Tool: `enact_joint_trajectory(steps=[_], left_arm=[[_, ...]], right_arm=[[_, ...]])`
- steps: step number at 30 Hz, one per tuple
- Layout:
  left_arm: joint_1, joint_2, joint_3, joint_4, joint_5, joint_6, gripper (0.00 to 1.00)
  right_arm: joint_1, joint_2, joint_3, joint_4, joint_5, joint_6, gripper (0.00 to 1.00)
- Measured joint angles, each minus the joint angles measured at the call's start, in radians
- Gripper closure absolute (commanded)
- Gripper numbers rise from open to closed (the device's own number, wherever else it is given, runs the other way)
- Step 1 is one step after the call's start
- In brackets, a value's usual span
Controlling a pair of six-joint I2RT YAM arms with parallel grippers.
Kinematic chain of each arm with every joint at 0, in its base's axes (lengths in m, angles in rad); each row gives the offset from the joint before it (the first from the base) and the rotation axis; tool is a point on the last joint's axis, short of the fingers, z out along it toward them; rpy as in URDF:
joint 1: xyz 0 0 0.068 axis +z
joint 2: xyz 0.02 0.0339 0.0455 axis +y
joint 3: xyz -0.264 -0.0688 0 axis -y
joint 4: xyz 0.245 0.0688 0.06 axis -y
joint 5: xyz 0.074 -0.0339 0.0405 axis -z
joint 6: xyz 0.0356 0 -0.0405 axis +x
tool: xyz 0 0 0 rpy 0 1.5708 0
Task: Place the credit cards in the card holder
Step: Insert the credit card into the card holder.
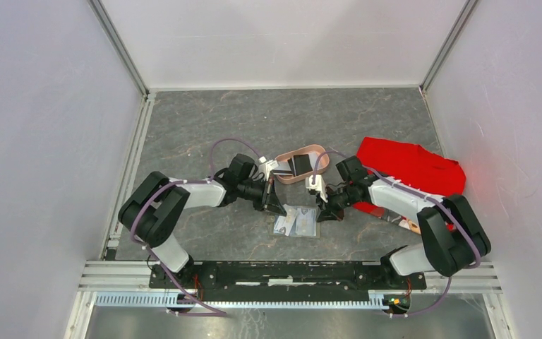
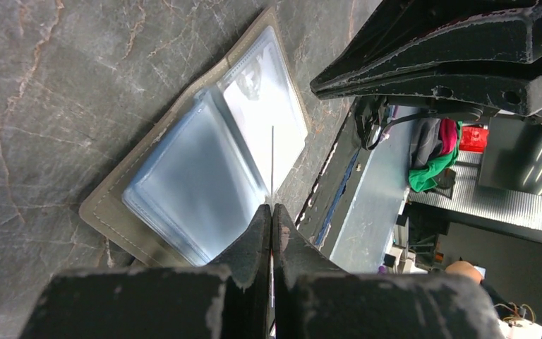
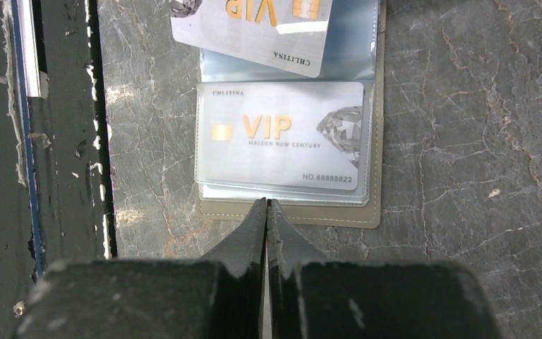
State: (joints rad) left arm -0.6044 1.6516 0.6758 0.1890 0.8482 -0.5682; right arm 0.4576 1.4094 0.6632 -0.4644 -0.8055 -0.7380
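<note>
Silvery credit cards (image 3: 279, 134) bear gold lettering; the card holder (image 3: 324, 215) is olive-grey, the table (image 1: 254, 120) grey-veined.

Bare table (image 1: 205, 120) beyond pink tray (image 1: 311, 147) (red cloth (image 1: 409, 166) rightward).

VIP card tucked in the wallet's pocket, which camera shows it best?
The right wrist view: the VIP card lies face-up in the near pocket of the card holder, print readable. The top external view shows it only as a small pale patch. The left wrist view catches it at a slant, washed out by glare.
</note>
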Motion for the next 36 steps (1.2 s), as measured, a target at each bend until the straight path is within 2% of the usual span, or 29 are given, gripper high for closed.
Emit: enact_joint_trajectory(steps=[27, 36], left_arm=[[0.014, 0.140, 0.000, 0.097, 0.048, -0.094, 0.98], [0.014, 0.153, 0.010, 0.071, 0.038, -0.141, 0.98]], right_arm=[[0.079, 0.103, 0.045, -0.019, 0.096, 0.005, 0.96], [0.086, 0.105, 0.052, -0.027, 0.108, 0.008, 0.96]])
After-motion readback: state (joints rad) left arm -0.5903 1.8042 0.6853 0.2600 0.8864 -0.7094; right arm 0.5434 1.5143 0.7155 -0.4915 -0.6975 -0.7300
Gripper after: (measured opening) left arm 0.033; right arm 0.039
